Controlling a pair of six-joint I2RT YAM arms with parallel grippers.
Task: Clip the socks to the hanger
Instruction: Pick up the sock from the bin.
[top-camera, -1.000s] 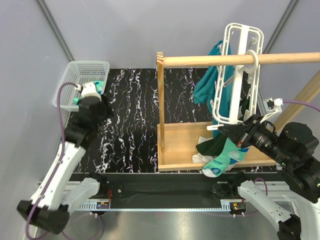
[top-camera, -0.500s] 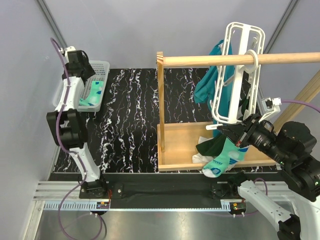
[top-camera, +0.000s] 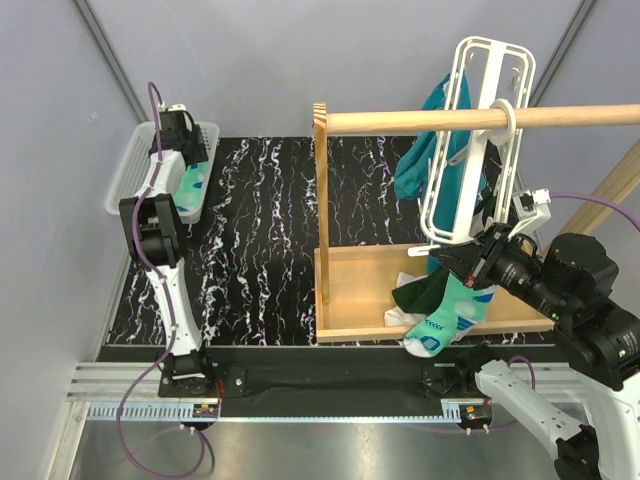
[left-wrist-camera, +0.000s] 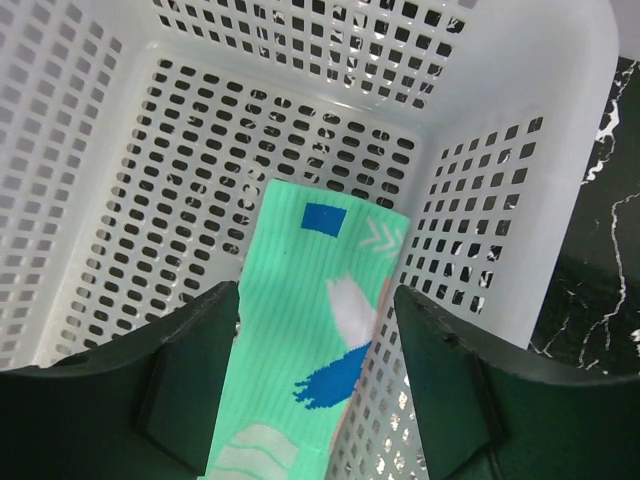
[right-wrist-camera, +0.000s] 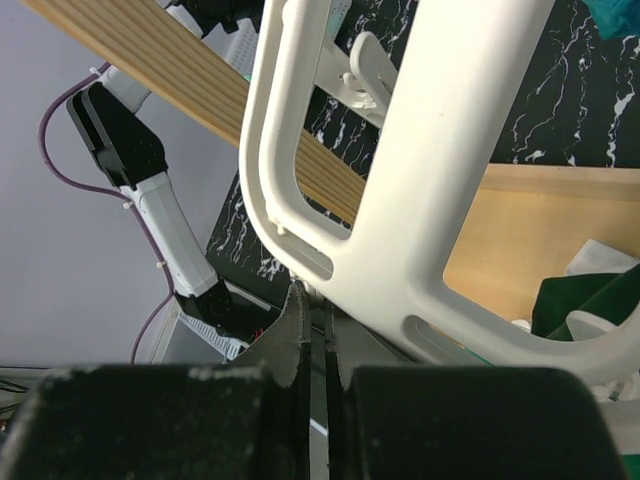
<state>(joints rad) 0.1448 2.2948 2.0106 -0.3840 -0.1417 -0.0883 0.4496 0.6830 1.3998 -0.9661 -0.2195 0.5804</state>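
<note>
One mint-green sock (left-wrist-camera: 310, 330) lies in the white basket (left-wrist-camera: 560, 150) at the far left (top-camera: 192, 180). My left gripper (left-wrist-camera: 316, 296) hovers over it, open, one finger on each side, not touching. In the top view it is over the basket (top-camera: 180, 135). A second sock (top-camera: 448, 312) hangs below the lower corner of the white hanger (top-camera: 480, 150), which hangs by its ring on the wooden rod (top-camera: 400, 121). My right gripper (top-camera: 470, 262) is shut, its tips pressed at the hanger's lower edge (right-wrist-camera: 430, 200). The tips (right-wrist-camera: 312, 295) pinch a small tab there.
A dark teal garment (top-camera: 432, 150) hangs on the rod behind the hanger. The wooden stand's base tray (top-camera: 365, 285) holds a dark green cloth (top-camera: 420, 292) and a white one. The rod's upright post (top-camera: 321, 200) stands mid-table. The left arm (top-camera: 150, 230) stretches along the left edge.
My left arm has swung from beside the basket down over it, and the gripper now points down into it. The hanger has hardly moved.
</note>
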